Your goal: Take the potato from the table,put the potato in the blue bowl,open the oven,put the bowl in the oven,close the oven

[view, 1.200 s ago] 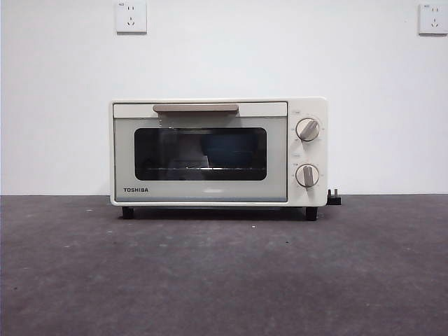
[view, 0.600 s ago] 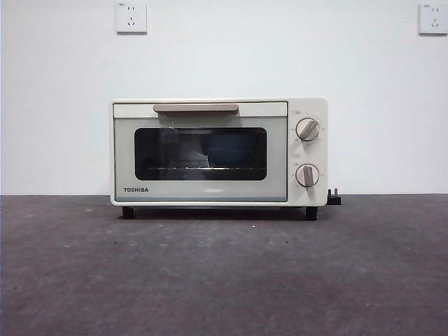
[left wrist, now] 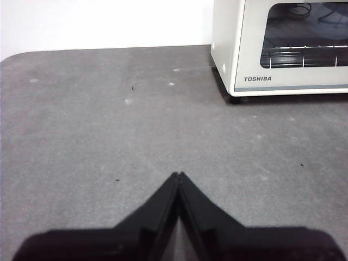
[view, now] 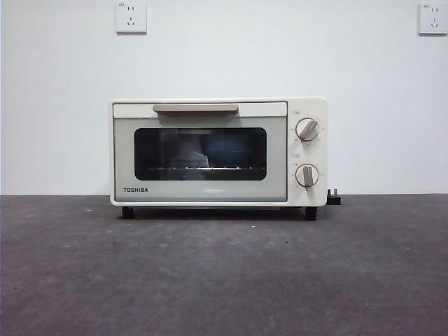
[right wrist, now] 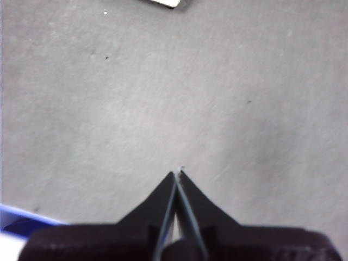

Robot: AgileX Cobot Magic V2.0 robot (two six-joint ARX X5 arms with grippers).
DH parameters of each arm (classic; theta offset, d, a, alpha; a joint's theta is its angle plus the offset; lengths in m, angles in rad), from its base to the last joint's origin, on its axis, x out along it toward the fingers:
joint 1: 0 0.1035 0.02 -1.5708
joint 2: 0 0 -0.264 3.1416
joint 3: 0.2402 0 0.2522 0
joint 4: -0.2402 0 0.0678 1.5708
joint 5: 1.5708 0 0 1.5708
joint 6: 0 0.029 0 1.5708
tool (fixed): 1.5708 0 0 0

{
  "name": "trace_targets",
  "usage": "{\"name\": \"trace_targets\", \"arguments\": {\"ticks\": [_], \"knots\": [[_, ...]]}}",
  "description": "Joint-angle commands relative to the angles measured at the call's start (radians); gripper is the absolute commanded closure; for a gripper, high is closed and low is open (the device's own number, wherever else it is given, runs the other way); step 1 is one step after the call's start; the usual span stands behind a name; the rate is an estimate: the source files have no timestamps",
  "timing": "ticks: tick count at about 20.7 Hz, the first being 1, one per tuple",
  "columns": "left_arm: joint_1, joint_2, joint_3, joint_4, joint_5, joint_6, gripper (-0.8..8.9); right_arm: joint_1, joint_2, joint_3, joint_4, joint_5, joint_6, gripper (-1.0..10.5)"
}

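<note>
Front view: your table (view: 224, 280) foreground holds no arm, as half a second ago — no change except shifting glare on the oven (view: 218, 151) glass. Left gripper (left wrist: 179, 176) and right gripper (right wrist: 177, 175) each hover over the surface, jaws pressed together, holding nothing. Farther back, at 12 o'clock, the door is closed; behind it a dim blue bowl (view: 231, 150) sits on the rack. You cannot see the potato — presumably inside the bowl. Judged: task looks complete.
</note>
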Motion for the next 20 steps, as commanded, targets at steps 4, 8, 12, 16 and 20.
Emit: {"name": "trace_targets", "arguments": {"ticks": [4, 8, 12, 16, 20], "knots": [[0.0, 0.012, -0.009, 0.007, 0.001, -0.006, 8.18, -0.146, -0.127, -0.103, 0.381, 0.03, -0.152, 9.5], [0.0, 0.016, -0.009, 0.006, 0.001, -0.006, 8.17, -0.323, -0.248, -0.368, 0.814, -0.154, -0.33, 9.5], [0.0, 0.016, -0.009, 0.006, 0.001, -0.006, 8.17, -0.533, -0.31, -0.624, 1.116, -0.359, -0.319, 9.5], [0.0, 0.016, -0.009, 0.006, 0.001, -0.006, 8.17, -0.695, -0.383, -0.761, 1.266, -0.544, -0.311, 9.5], [0.0, 0.016, -0.009, 0.006, 0.001, -0.006, 8.17, -0.829, -0.434, -0.845, 1.307, -0.662, -0.312, 9.5]]}}
